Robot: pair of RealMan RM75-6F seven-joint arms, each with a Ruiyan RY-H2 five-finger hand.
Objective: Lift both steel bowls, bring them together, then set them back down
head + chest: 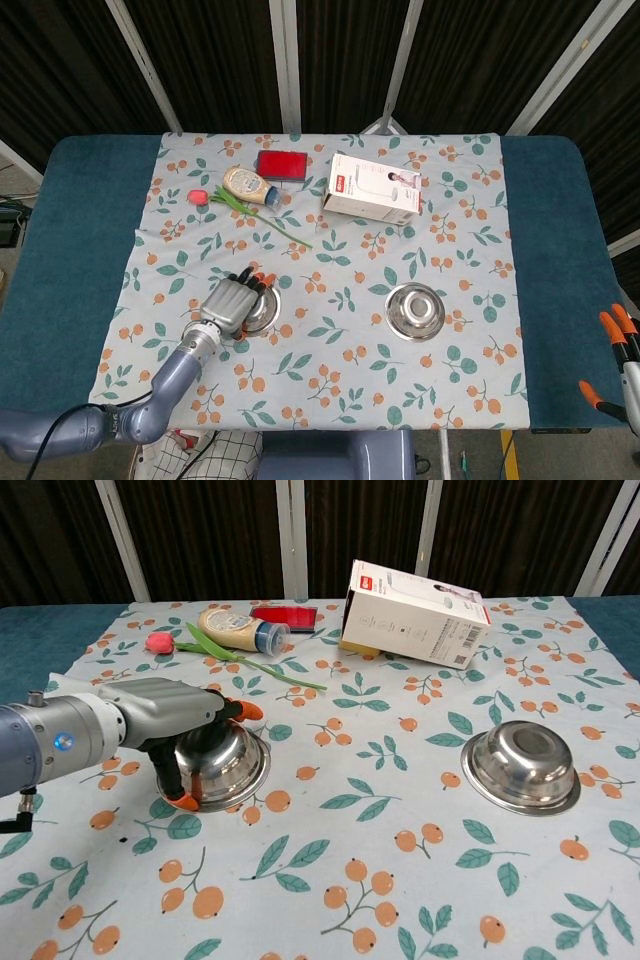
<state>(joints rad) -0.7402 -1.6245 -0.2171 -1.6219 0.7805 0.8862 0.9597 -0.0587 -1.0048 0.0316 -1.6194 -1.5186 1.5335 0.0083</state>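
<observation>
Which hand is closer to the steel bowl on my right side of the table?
The right hand, off the table's right edge beyond that steel bowl. The left hand is across the table, over the other steel bowl.

right hand (622,362) cut off at frame edge; left bowl (222,763) partly hidden by left hand (172,720).

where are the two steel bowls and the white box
left steel bowl (228,763), chest view, on its shiny side wall beside the left hand (175,720)
right steel bowl (527,765), chest view, on its domed side near the middle
white box (415,614), chest view, on its long front face
</observation>
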